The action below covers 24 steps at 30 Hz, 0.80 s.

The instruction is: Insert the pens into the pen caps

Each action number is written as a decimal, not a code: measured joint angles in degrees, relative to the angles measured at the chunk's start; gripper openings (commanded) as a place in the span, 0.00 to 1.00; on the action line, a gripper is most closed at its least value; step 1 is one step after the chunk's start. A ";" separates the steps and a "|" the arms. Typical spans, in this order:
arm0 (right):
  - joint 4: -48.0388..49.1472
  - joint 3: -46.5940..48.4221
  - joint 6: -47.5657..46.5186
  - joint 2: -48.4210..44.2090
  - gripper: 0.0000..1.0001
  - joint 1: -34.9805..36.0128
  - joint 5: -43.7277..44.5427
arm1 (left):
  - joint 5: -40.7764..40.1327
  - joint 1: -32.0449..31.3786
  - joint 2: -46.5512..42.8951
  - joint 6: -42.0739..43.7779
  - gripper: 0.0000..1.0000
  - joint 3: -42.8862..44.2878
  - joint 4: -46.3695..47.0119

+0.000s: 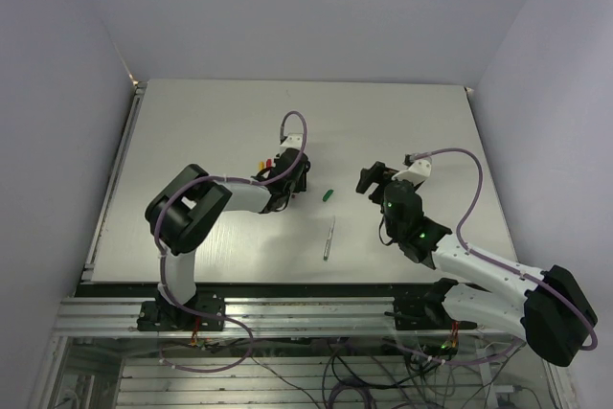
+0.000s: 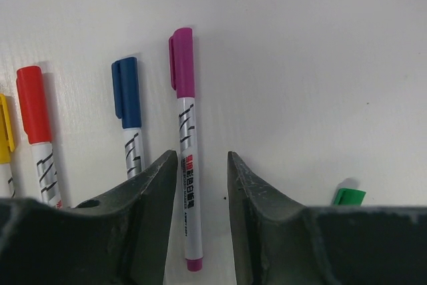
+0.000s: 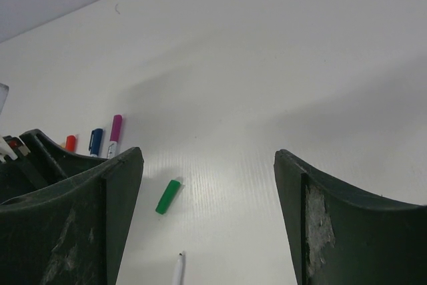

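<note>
Fingers of the left gripper (image 2: 200, 165) stand partly open, one on each side of the purple pen (image 2: 189, 185). They do not seem to squeeze it. The pen lies flat on the white table (image 2: 320, 65) with its purple cap (image 2: 181, 61) on, so this hand holds nothing. Just beside it lie the blue pen (image 2: 127, 108), the red pen (image 2: 35, 118) and, at the edge of the view, the yellow pen (image 2: 5, 131). All have their caps on and lie in a row.

To do this step well, I think the left hand should close on the purple pen. If it slides sideways, a finger could bump the purple pen and roll it into the blue one.

Farther out, the green cap (image 1: 328, 194) lies alone on the table, to the right of the row. The last pen (image 1: 329, 238) has no cap. It lies near the green cap but apart from it, closer to the arms. The right gripper (image 3: 208, 165) hangs off to the right of them, wide open and empty. It should come down slowly, because the pen is thin and could roll away.
</note>
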 measured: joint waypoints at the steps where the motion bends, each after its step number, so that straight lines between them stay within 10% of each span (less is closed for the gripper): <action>1: 0.00 -0.02 0.00 0.04 0.79 0.00 0.00 | 0.00 0.00 -0.07 0.00 0.46 0.00 -0.02; 18: -2.03 -0.94 2.16 0.11 0.77 -0.02 2.93 | 1.09 -5.53 -13.92 3.32 0.48 -2.49 -4.55; 24: -4.26 -0.94 3.65 0.22 0.77 -0.02 4.48 | 5.70 -11.76 -13.60 4.48 0.68 -1.44 -15.08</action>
